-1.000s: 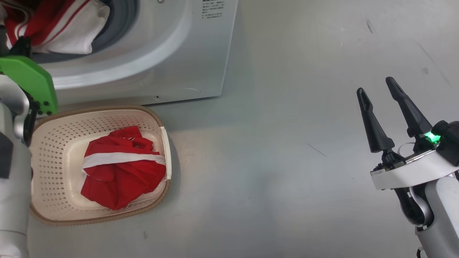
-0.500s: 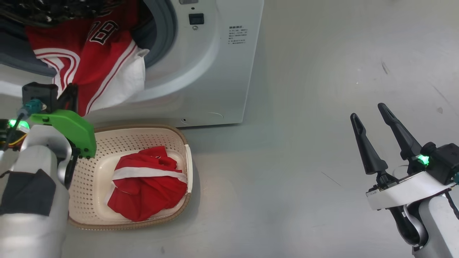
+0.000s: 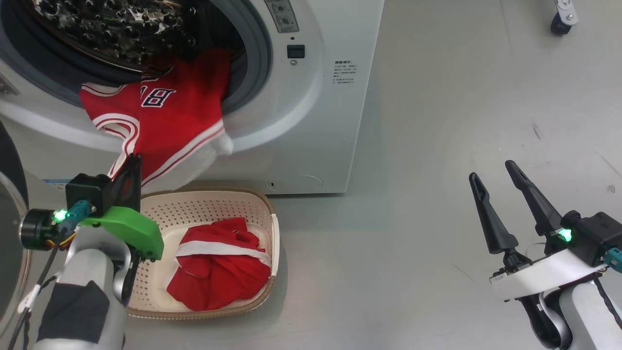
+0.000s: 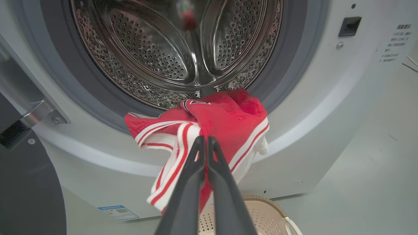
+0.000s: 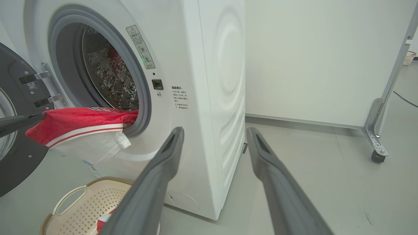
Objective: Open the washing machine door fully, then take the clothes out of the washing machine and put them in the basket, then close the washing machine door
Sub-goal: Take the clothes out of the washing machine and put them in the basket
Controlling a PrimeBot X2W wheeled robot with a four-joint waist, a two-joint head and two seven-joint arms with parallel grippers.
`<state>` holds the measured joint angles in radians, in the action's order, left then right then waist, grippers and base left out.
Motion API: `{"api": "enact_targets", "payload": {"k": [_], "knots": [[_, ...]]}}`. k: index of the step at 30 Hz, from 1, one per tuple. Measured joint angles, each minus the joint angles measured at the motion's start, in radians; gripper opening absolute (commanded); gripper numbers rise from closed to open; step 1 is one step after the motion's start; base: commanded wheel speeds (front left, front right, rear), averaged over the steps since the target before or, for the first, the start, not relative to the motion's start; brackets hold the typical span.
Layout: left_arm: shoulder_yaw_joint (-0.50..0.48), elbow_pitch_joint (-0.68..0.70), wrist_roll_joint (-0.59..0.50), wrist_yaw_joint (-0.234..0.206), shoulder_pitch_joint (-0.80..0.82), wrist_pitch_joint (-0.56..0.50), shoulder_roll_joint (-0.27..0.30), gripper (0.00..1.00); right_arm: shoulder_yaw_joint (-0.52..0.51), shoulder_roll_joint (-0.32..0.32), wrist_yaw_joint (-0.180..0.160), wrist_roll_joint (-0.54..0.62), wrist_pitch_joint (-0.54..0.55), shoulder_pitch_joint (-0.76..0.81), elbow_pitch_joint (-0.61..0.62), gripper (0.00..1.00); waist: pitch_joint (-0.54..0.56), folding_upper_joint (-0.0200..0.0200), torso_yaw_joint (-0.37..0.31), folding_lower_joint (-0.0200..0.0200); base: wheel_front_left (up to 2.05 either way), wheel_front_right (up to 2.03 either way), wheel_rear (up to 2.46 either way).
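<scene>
Door at far left, swung wide open, clear of the opening.

Left gripper: fingers pressed together, clamped on a fold of the red shirt near its striped white trim. In the left wrist view the tips bite right where red cloth meets the stripe. Shirt hangs half out of the drum, draped over the grey seal and down the washer front. Its top part is inside the opening, its low edge just above the basket.

Basket sits on the floor, just in front of the washer, w/ one red garment w/ a white band already in it.

Handling, my read: shirt is light, soft, limp, prob. a bit slick. It won't lift as one piece; it'll stretch and trail behind the pinch, so the tail may drag over the seal lip or catch there. Best hold is a bunched fold or the thicker stitched trim, not a single thin layer, b/c that can slide out. Present pinch looks ok. Needs a pull out & away till the tail clears the seal, then a low release over the basket so nothing hangs over the rim.

Right gripper: fingers apart, nothing between them, over bare floor well right of the washer.
</scene>
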<state>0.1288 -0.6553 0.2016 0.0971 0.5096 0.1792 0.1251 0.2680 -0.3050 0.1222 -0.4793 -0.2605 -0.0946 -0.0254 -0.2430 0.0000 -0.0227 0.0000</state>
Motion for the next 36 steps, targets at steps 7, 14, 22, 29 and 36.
{"api": "enact_targets", "payload": {"k": [7,14,22,29,36], "knots": [[-0.002,0.078,-0.008,-0.032,-0.059,0.061,-0.014,0.0,-0.002,0.014,0.0,0.007,0.0,0.013,-0.004,1.0,0.029,0.0,0.009,0.0,0.0,0.0,0.0],[0.001,0.199,-0.038,-0.067,-0.082,0.071,-0.024,0.0,-0.002,0.021,0.0,0.015,0.0,0.023,-0.003,1.0,0.04,0.0,0.01,0.0,0.0,0.0,0.0],[-0.026,0.396,-0.054,-0.112,-0.094,0.073,-0.043,0.0,-0.003,0.023,0.0,0.019,0.0,0.026,-0.003,1.0,0.044,0.0,0.01,0.0,0.0,0.0,0.0],[-0.045,0.589,-0.081,-0.146,-0.094,0.073,-0.051,0.0,-0.003,0.026,0.0,0.025,0.0,0.03,-0.003,1.0,0.043,0.0,0.008,0.0,0.0,0.0,0.0],[-0.058,0.733,-0.108,-0.165,-0.097,0.078,-0.06,0.0,-0.004,0.026,0.0,0.026,0.0,0.032,-0.003,1.0,0.04,0.0,0.007,0.0,0.0,0.0,0.0]]}}
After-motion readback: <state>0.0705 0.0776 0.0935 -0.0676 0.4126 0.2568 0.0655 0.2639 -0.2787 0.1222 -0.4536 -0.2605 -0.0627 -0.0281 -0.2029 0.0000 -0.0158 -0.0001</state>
